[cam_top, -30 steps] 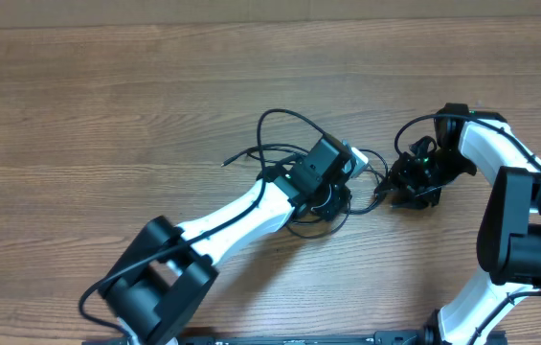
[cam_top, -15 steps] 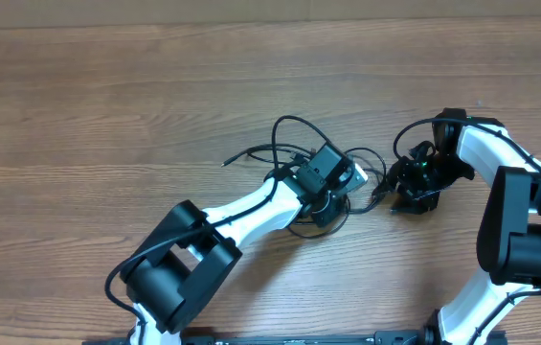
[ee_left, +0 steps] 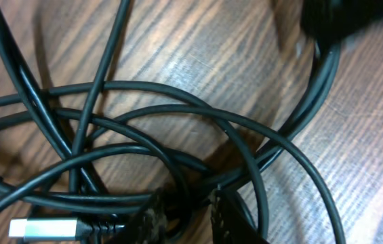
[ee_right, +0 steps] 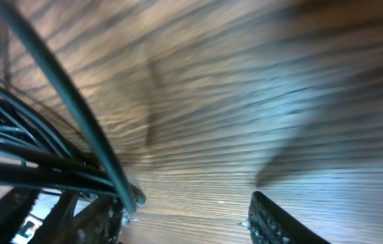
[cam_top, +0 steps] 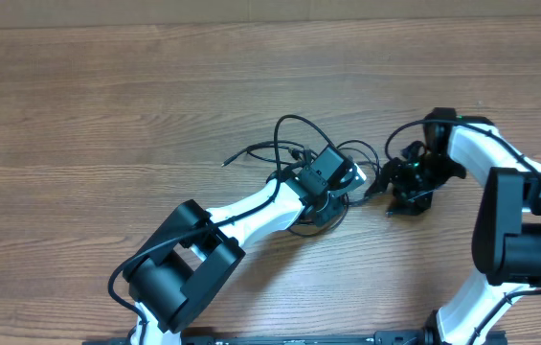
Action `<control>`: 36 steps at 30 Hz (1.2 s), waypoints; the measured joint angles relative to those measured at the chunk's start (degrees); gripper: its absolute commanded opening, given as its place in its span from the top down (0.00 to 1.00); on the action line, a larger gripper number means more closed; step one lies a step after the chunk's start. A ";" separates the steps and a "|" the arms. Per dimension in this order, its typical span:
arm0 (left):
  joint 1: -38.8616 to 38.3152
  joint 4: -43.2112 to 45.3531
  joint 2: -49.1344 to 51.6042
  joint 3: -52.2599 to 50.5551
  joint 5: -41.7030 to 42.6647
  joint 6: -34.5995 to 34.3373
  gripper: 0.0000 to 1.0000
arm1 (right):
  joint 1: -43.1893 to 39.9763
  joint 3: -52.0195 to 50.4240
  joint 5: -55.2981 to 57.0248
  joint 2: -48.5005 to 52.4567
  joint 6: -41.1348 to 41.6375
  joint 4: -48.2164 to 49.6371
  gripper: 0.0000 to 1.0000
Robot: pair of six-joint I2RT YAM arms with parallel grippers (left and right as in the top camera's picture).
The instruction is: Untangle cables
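Note:
The cables [cam_top: 294,118] lie in a loose black tangle at the table's middle, one free end trailing left. My left gripper [cam_top: 332,187] sits down in the tangle. In the left wrist view, looping cables [ee_left: 316,95] cross over wood. The left gripper [ee_left: 191,211] has its fingers close together with strands caught between them. A silver plug [ee_left: 38,229] lies just left of it. My right gripper [cam_top: 385,187] is at the tangle's right edge. It stands open [ee_right: 190,207] over bare wood, with a cable [ee_right: 76,108] running beside its left finger.
The wooden table [cam_top: 107,105] stretches to the left and the back. The two grippers are close to each other at centre right. The right arm [cam_top: 509,220] curves in from the lower right.
The left arm has swung round, its gripper staying in the tangle, and the loop has shifted slightly right. The right gripper has opened wider and moved a little left toward the tangle.

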 measured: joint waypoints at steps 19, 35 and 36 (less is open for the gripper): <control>0.04 -1.07 0.94 0.94 -3.87 -0.07 0.72 | 5.84 0.00 0.39 0.00 3.76 2.51 0.34; 0.26 -3.61 2.34 3.52 -4.17 -1.79 0.96 | 5.86 0.00 0.92 0.00 4.48 4.66 0.41; 0.31 -4.35 2.34 3.74 -4.17 -2.08 0.96 | 5.86 0.00 0.90 0.00 4.42 4.79 0.37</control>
